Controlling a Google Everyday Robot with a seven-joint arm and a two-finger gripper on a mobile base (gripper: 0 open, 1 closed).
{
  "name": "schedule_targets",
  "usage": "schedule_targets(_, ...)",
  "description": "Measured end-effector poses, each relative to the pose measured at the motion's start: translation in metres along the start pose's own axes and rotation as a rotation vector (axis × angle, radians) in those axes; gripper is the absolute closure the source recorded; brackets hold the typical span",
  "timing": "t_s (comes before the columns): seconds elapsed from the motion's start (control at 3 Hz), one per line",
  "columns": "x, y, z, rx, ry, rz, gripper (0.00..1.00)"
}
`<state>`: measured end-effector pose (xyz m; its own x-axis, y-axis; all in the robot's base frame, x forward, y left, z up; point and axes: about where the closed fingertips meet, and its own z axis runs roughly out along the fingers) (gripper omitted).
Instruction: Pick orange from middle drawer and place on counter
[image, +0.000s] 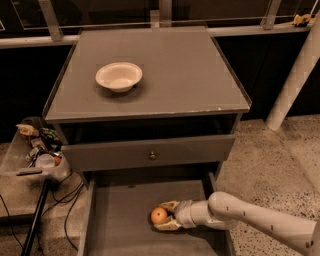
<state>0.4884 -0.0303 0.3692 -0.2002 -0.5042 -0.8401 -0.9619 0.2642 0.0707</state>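
The orange lies on the floor of the open middle drawer, about midway across. My gripper reaches in from the right on a white arm, down inside the drawer. Its two tan fingers are closing, one behind the orange and one in front, so the fruit sits between them near the tips. The counter is the grey cabinet top above, with a chipped pale spot at its front right corner.
A white bowl sits on the counter's left half. The upper drawer front with a round knob overhangs the open drawer. A clear bin of clutter and cables stand at the left. A white post leans at the right.
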Motion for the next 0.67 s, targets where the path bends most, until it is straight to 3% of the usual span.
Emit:
schedule_targets(0.33,0.0,0.0,0.0,0.0,0.0,0.0,0.89)
schedule_targets(0.67,0.0038,0.0018,0.0072,-0.03,0.042,0.006,1.0)
